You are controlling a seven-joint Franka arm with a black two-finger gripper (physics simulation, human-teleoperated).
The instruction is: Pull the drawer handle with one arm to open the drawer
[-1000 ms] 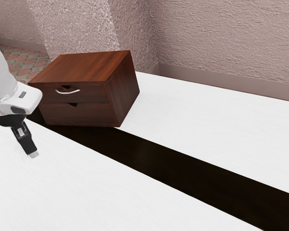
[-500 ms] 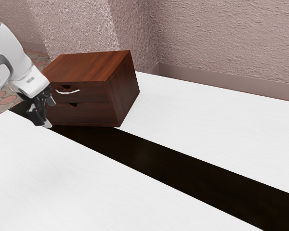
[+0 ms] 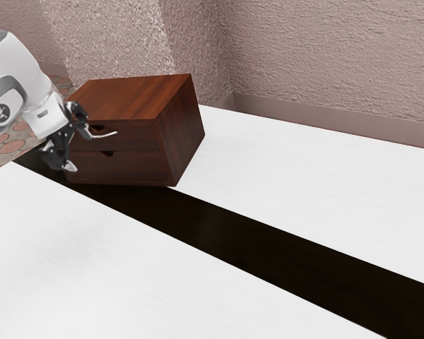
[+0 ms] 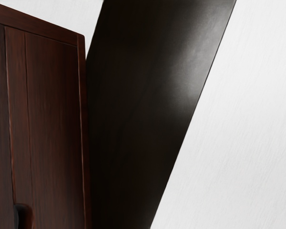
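Dark-brown wooden two-drawer cabinet [image 3: 138, 106] with its upper drawer [image 3: 127, 138] shut. At the cabinet's front, the black two-finger gripper [image 3: 71, 139] stood spread wide just beside the curved silver handle [image 3: 104, 133], apparently so the fingers could close around it.

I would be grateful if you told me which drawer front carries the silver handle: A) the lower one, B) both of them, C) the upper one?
C: the silver handle sits on the upper drawer, while the lower drawer shows just a dark notch.
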